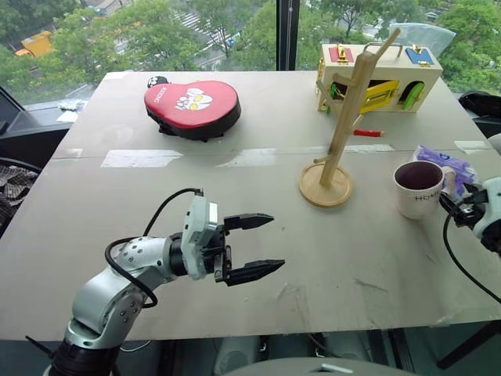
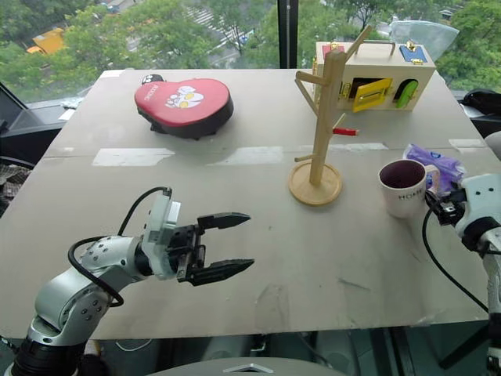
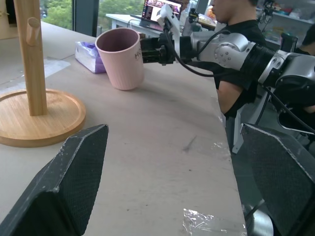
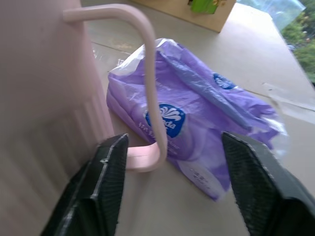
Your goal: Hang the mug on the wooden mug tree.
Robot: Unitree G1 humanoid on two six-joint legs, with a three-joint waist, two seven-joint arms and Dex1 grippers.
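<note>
A: Locate the mug point(image 1: 417, 189).

B: You find it upright on the table point(image 1: 258, 258), right of the wooden mug tree point(image 1: 338, 133).

A: Gripper states?

B: Right gripper point(image 4: 172, 184): jaws spread astride the mug handle, not clamped. Left gripper point(image 1: 254, 247): released, empty.

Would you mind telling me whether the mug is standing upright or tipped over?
Upright. The mug stands on its base on the table, with its round rim facing up and the dark inside showing.

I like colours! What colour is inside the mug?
Dark maroon inside the mug, best in the left eye view.
</note>
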